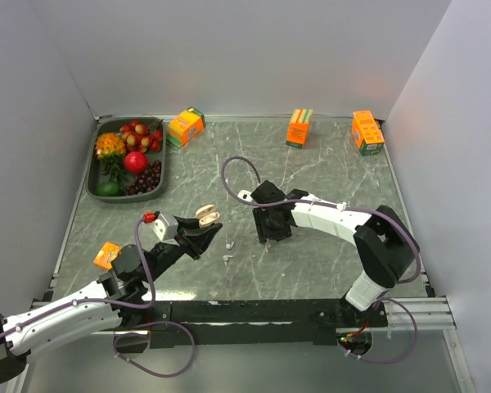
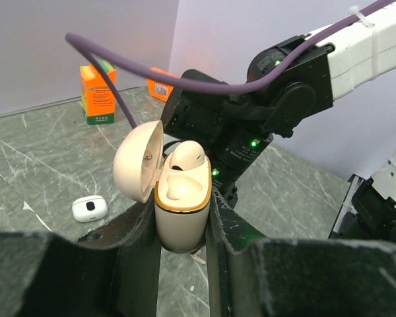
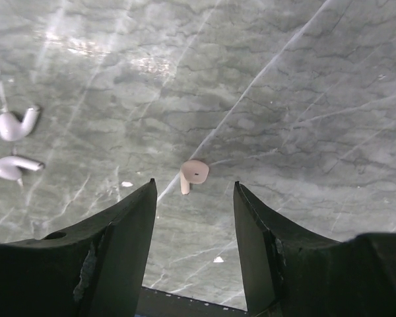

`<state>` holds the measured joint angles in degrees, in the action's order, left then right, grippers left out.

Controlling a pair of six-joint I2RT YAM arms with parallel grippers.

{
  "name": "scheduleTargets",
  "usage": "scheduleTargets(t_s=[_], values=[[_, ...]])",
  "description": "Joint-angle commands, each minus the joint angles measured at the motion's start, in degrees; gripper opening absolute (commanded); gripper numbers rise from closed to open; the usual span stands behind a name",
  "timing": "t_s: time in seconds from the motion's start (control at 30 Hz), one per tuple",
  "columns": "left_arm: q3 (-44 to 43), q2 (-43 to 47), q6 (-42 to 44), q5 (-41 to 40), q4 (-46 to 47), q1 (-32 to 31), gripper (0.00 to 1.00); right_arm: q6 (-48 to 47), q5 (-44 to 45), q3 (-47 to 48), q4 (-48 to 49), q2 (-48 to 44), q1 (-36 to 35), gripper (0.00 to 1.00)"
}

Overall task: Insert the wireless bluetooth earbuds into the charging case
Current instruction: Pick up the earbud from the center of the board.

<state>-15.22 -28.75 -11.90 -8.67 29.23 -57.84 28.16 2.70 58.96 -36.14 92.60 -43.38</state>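
Right claw, spread and empty, straddles a tan earbud — left claw clamps the open charging case.

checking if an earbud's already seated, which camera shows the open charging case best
The left wrist view: the charging case fills the middle, lid open, clamped in the left end effector, one earbud standing in it. The top external view shows it small; the right wrist view does not show it.

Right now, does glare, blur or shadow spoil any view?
Top external: even light, sharp, only soft shadows. Left wrist: charging case crisp, near foreground dark and blurred. Right wrist: mild glare on the table, beige earbud sharp.
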Motion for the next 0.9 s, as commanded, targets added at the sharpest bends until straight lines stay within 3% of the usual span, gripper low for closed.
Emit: scheduleTargets(t_s=[0.0, 0.87], values=[[-1.0, -0.1, -0.9, 0.3, 1.8, -0.2, 0.01, 1.8, -0.3, 0.5, 0.3, 2.2, -0.4, 0.58], [-0.7, 1.1, -1.5, -0.4, 1.0, -0.3, 0.01, 12.2, 2.7, -2.8, 4.5, 5.4, -0.7, 0.43]])
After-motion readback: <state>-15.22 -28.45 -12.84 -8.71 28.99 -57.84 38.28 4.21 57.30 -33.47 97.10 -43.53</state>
